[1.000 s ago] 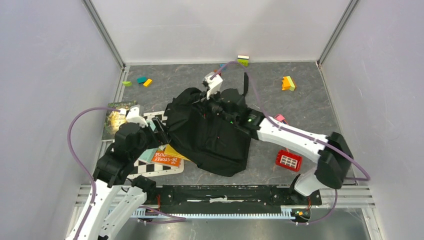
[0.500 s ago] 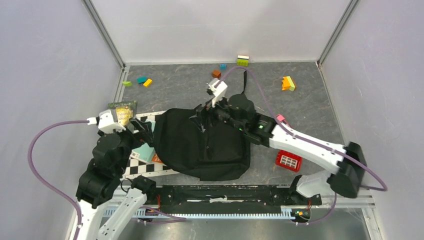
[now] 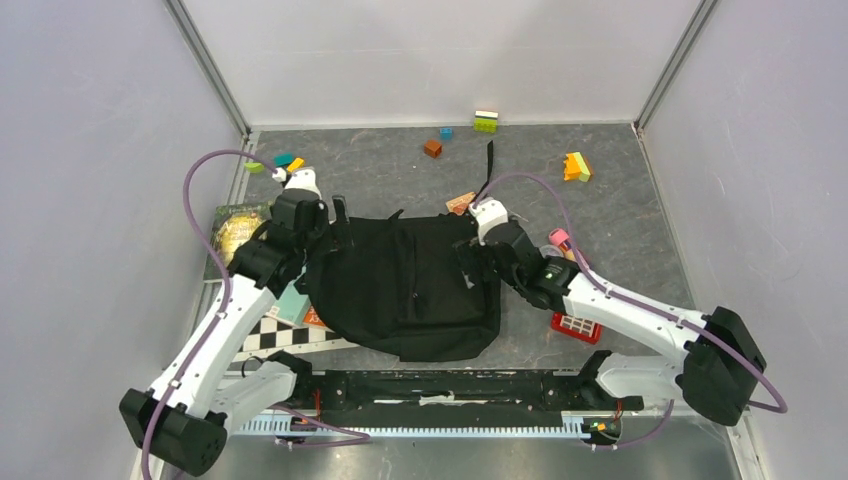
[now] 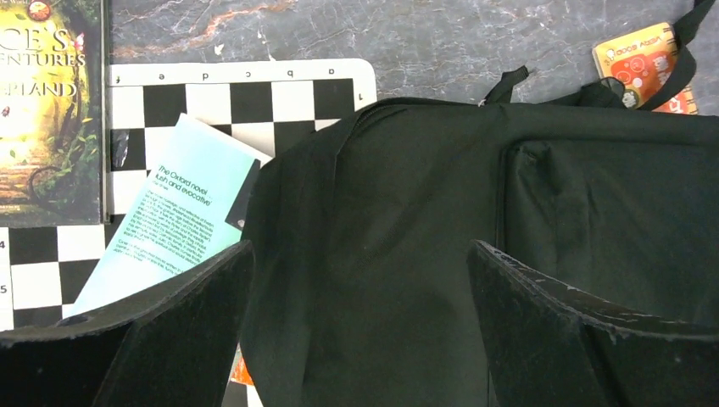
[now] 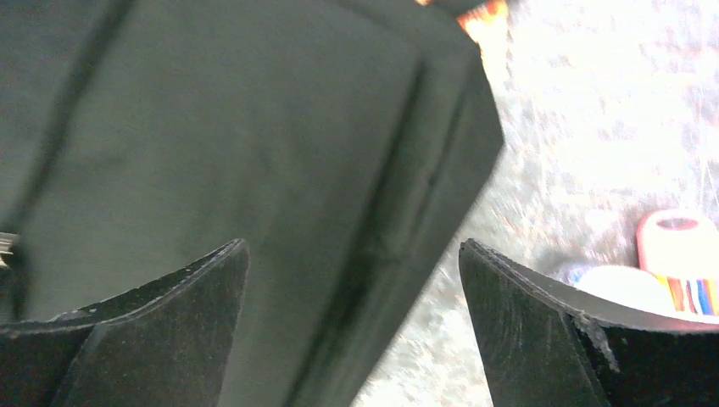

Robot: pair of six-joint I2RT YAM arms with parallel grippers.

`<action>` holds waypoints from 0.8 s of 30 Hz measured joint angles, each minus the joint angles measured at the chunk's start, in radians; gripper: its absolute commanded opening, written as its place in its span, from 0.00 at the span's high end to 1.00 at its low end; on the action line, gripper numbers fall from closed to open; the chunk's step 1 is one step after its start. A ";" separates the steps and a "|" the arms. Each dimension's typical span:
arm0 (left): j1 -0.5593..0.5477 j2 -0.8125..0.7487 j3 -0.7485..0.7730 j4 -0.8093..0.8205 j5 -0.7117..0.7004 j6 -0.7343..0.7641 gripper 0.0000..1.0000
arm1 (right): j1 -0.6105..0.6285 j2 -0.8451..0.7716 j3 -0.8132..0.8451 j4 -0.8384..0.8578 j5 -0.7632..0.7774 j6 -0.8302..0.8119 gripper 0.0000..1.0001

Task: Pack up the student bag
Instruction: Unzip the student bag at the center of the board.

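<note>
Both arms have swung apart and the right one has dropped the student bag (image 3: pixel 410 290), which now lies flat and unheld.
Jaws spread and empty, the left gripper (image 4: pixel 360 246) hovers over the bag's far-left corner, and the right gripper (image 5: pixel 352 246), equally wide and holding nothing, hangs over its right edge, probably to hunt for the opening. Under the bag's left side lies a chessboard (image 4: pixel 246 93), with a teal booklet (image 4: pixel 178 212) half tucked beneath. An Alice book (image 4: pixel 47 110) sits further left, likely awaiting packing.
</note>
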 measured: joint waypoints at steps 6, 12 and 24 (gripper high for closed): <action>0.004 0.077 -0.038 0.055 -0.028 0.035 0.00 | -0.078 -0.045 -0.117 -0.043 -0.008 0.021 0.01; 0.004 0.124 -0.099 0.058 -0.048 0.053 0.19 | -0.077 -0.067 -0.202 0.011 -0.095 0.053 0.11; 0.011 0.171 -0.116 0.077 0.092 0.080 0.92 | -0.078 -0.115 -0.311 0.087 -0.179 0.107 0.85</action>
